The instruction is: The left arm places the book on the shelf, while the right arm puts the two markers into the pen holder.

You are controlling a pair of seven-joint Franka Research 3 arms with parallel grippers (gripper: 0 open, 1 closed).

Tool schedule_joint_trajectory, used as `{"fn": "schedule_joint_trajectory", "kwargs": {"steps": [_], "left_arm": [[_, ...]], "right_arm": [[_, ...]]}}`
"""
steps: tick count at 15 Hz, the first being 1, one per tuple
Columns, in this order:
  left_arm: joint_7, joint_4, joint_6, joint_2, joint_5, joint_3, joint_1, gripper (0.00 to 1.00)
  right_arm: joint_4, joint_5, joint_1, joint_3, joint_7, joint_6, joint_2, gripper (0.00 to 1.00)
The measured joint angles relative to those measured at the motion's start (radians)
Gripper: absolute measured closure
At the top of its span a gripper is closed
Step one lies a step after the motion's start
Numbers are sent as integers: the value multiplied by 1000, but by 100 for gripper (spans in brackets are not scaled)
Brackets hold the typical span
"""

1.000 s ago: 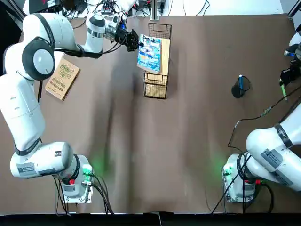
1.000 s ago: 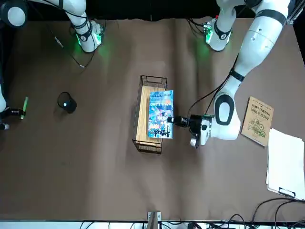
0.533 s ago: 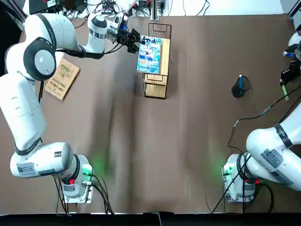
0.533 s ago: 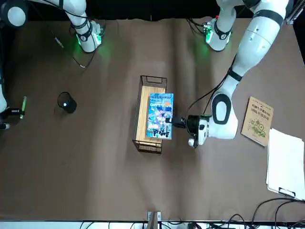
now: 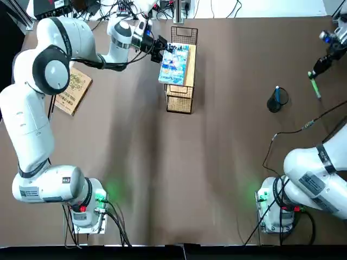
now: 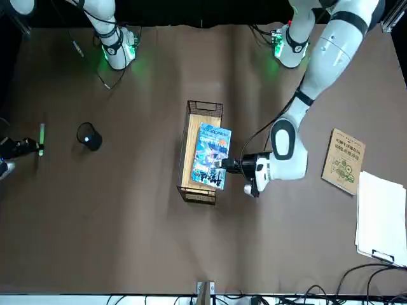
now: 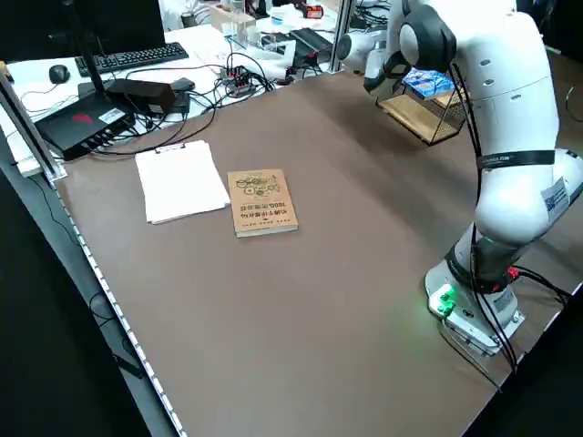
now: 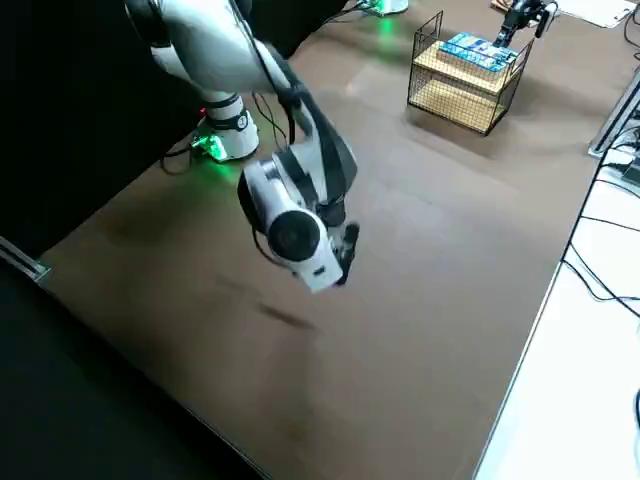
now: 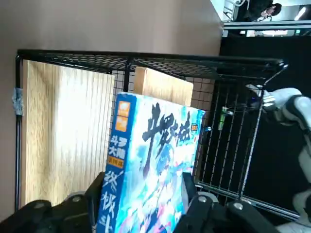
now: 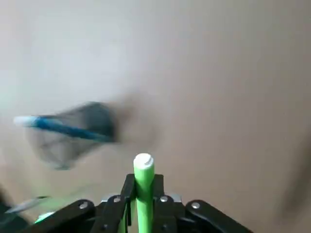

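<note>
Book (image 5: 174,67) extends from the fingertips of the left gripper (image 5: 166,49) in the top view, over the shelf (image 5: 179,104). Well apart, the right gripper (image 5: 312,75) has the green marker (image 5: 316,89) projecting beyond its fingers; the pen holder (image 5: 274,104) stands off those tips, blue marker (image 5: 278,95) already in it.

The front view shows the book askew to the shelf's long sides, its edge at the left fingers.

In the left side view the arm hides the left fingertips; the tan-brown book (image 7: 262,202) lies well apart from them.

The right side view shows the book over the shelf, just beyond the left fingers.

The left wrist view shows the left fingers part open about the book, spine between them. Placing seems in hand; next it likely needs the loosened fingers drawn clear.

In the right wrist view, the right fingers pinch the green marker, tip up between them. Its next move probably calls for centring over the cup's mouth, avoiding the blue marker, before letting go.
</note>
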Motion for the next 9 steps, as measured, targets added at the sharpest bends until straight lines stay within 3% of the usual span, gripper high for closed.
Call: {"fn": "schedule_joint_trajectory", "kwargs": {"steps": [4,6,8,9], "left_arm": [[-4,-3,27,0,0,5,-7,28],[-3,-3,27,-1,3,20,4,25],[-2,-2,27,-2,15,37,18,8],[-4,-2,27,-3,30,44,31,7]], "right_arm": [[-4,322,-21,-3,-118,-246,-37,82],[-25,433,-31,-3,-232,-285,-33,82],[-76,539,-37,-4,-391,-291,-27,82],[-110,584,-40,-5,-479,-291,-23,82]]}}
